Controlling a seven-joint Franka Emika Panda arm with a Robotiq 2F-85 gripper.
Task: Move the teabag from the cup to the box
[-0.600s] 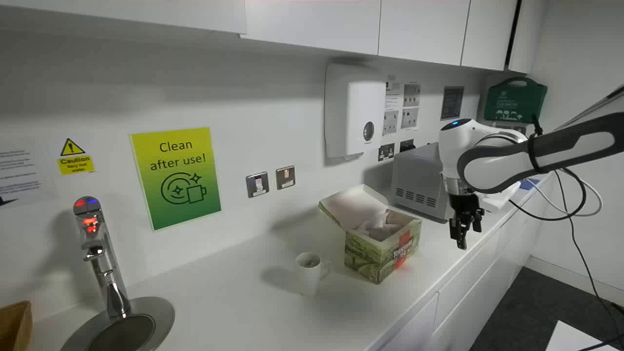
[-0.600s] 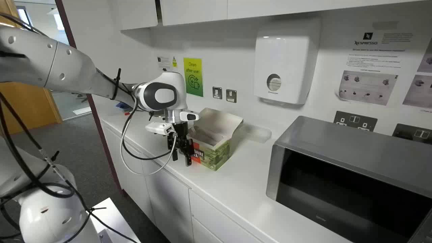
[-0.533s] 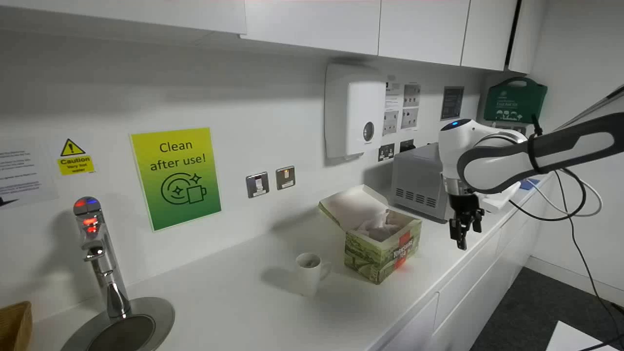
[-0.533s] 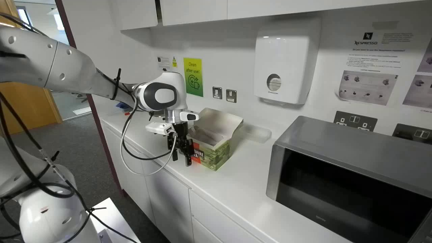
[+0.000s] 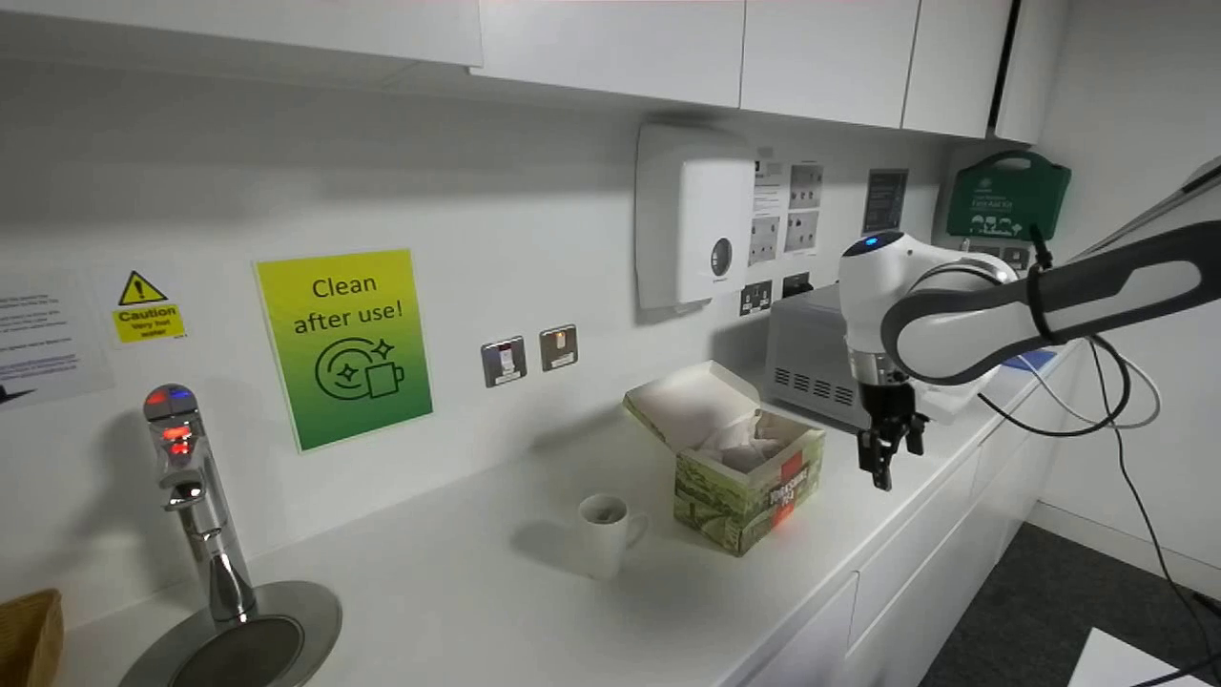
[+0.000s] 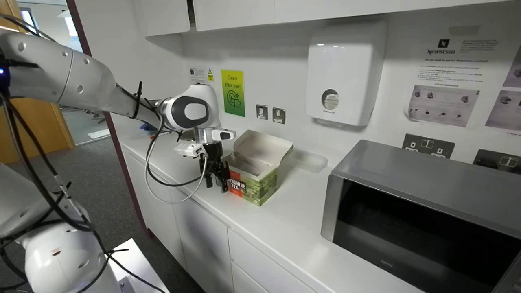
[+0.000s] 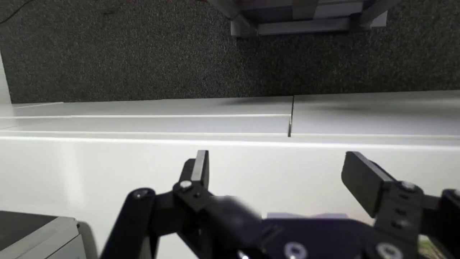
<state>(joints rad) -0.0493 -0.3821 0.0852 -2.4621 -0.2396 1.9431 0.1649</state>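
Note:
The white cup (image 5: pixel 603 549) stands upright on the counter in an exterior view. It has a handle on its box side. Its inside looks dark, and I cannot make out a teabag in it. The box (image 5: pixel 749 501) (image 6: pixel 260 187) stands open beside the cup, green and red, its pale lid tipped back and pale crumpled material inside. A sliver of the box shows in the wrist view (image 7: pixel 427 248). My gripper (image 5: pixel 893 466) (image 6: pixel 216 188) hangs above the counter near its front edge, beside the box's red printed side. In the wrist view my gripper (image 7: pixel 276 158) is open and empty.
A grey microwave (image 5: pixel 811 348) (image 6: pixel 354 199) stands behind the gripper along the wall. A clear plastic tray (image 6: pixel 311 160) lies behind the box. A tap (image 5: pixel 205 534) and round drain plate (image 5: pixel 320 606) are at the far end. A white dispenser (image 5: pixel 692 219) (image 6: pixel 346 73) hangs on the wall.
My gripper has moved a short way along the counter, away from the microwave and closer to the box and cup. The cup and box have not moved.

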